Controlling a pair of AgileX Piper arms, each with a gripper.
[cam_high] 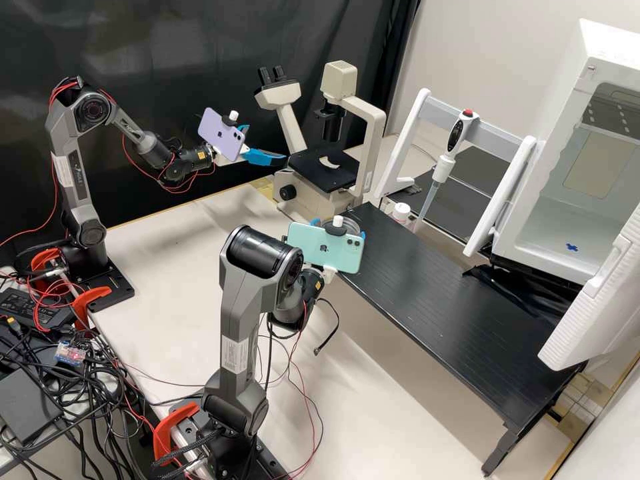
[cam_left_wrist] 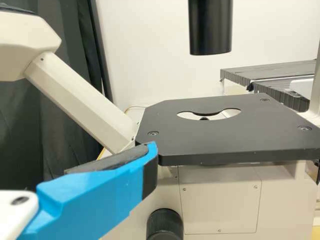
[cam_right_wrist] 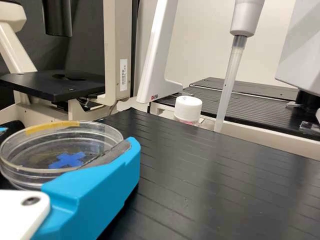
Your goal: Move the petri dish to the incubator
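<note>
By the black platform (cam_high: 433, 287), a partly hidden petri dish (cam_right_wrist: 30, 150) pinched in right gripper (cam_high: 339, 227), left gripper (cam_high: 267, 143) spread.

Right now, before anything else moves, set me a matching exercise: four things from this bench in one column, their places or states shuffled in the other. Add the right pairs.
1. Petri dish
2. Left tool
3. Pipette
4. Incubator

A. Hangs on a grey crossbar
B. Has its door open
C. Open, near the microscope stage
D. Held in the right tool

Pairs: 1-D, 2-C, 3-A, 4-B
</note>
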